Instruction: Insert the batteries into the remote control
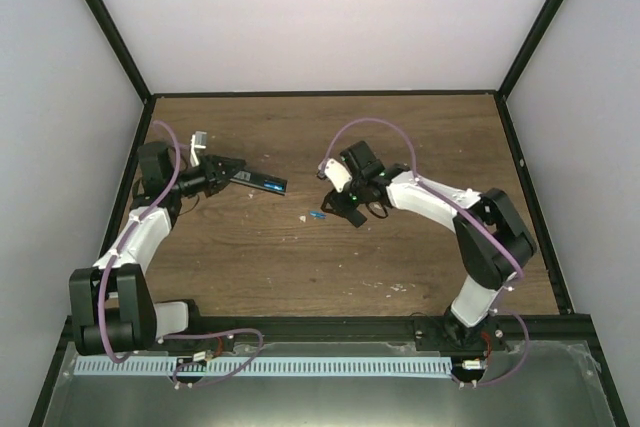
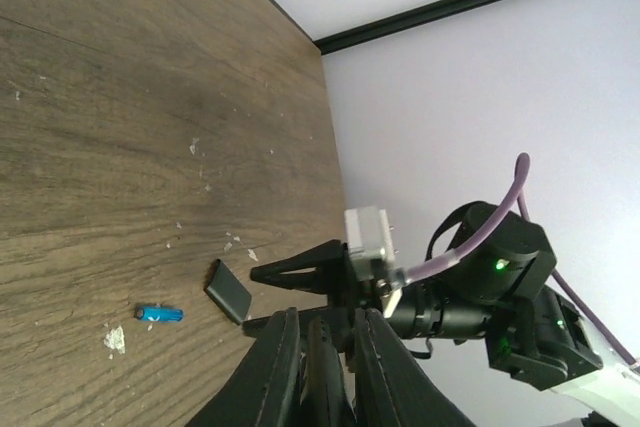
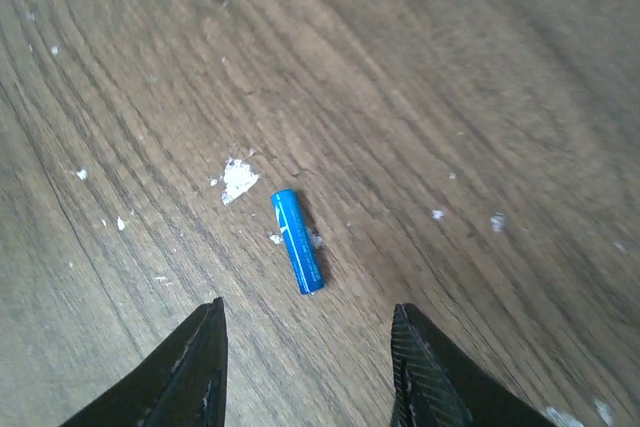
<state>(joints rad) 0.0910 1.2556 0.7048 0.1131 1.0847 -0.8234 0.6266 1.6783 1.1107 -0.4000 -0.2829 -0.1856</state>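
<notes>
We see one small bright-blue battery (image 3: 297,241) lying loose on the wooden counter (image 3: 480,97) just ahead of the partly open right gripper (image 3: 308,312), one flat black cover (image 2: 228,290) near it, and, well apart to the left, one slim black remote control (image 1: 268,185) clamped in the left gripper (image 1: 233,175).

Robot test cell, probably a lab bench; the room beyond is hidden. Wood-grain tabletop (image 1: 300,267) boxed in by plain white panels (image 1: 320,17) on black frame struts (image 1: 103,19). Left arm (image 1: 140,237) and right arm (image 1: 440,202) bolted to a black rail (image 1: 330,327). Purple cables (image 1: 375,121) looped. Slotted cable duct (image 1: 300,365) alongside.
</notes>
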